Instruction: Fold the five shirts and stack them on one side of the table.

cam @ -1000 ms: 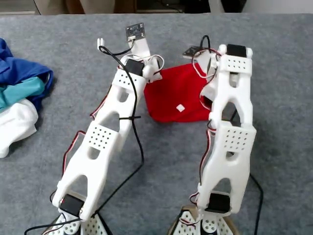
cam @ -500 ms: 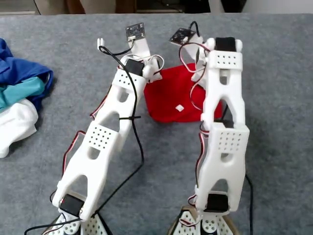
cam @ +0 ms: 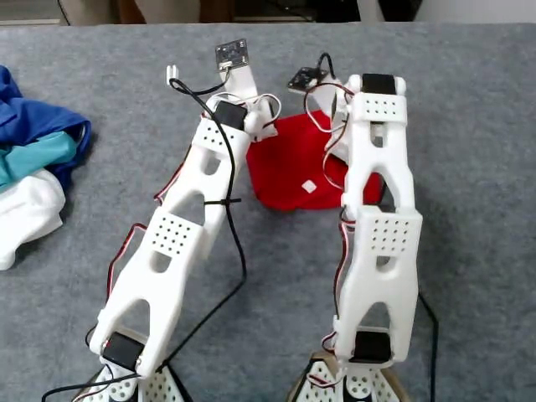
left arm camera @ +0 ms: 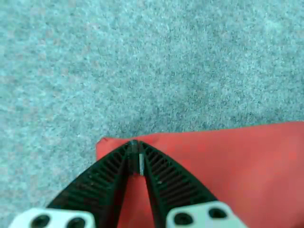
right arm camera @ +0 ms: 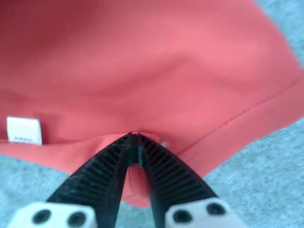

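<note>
Right tool (right arm camera: pixel 134 141) farther across red shirt (cam: pixel 289 163)

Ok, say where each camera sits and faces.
High: fixed above the table, looking down; left arm and right arm show.
Left wrist: on the left arm, looking down the left tool, shut on the red shirt's corner.
Right wrist: on the right arm, looking down the right tool, shut on a fold.
All share the red shirt.

Jaws clamp a folded edge of the red shirt (right arm camera: pixel 156 61).
</note>
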Robot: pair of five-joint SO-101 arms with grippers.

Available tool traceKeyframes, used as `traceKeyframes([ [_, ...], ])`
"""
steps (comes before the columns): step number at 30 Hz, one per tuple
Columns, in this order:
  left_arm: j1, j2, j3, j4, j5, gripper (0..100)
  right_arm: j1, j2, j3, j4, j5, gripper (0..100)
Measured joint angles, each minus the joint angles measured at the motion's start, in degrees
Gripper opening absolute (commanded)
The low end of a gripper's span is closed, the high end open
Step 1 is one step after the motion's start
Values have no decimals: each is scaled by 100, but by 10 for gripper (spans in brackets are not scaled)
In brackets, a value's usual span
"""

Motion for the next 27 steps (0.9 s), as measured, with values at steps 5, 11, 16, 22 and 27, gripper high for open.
traceKeyframes([
  [5, 0, 0, 0, 0, 0, 21, 105, 9, 0, 387, 9, 5],
  [11, 0, 0, 0, 0, 0, 21, 378, 9, 0, 738, 9, 5],
  [16, 0, 0, 0, 0, 0, 21, 396, -26, 396, 738, 79, 5],
  [22, 0, 0, 0, 0, 0, 21, 396, -976, 1855, 738, 141, 5],
  [27, 0, 0, 0, 0, -18, 21, 651, -2171, 3095, 484, 316, 5],
])
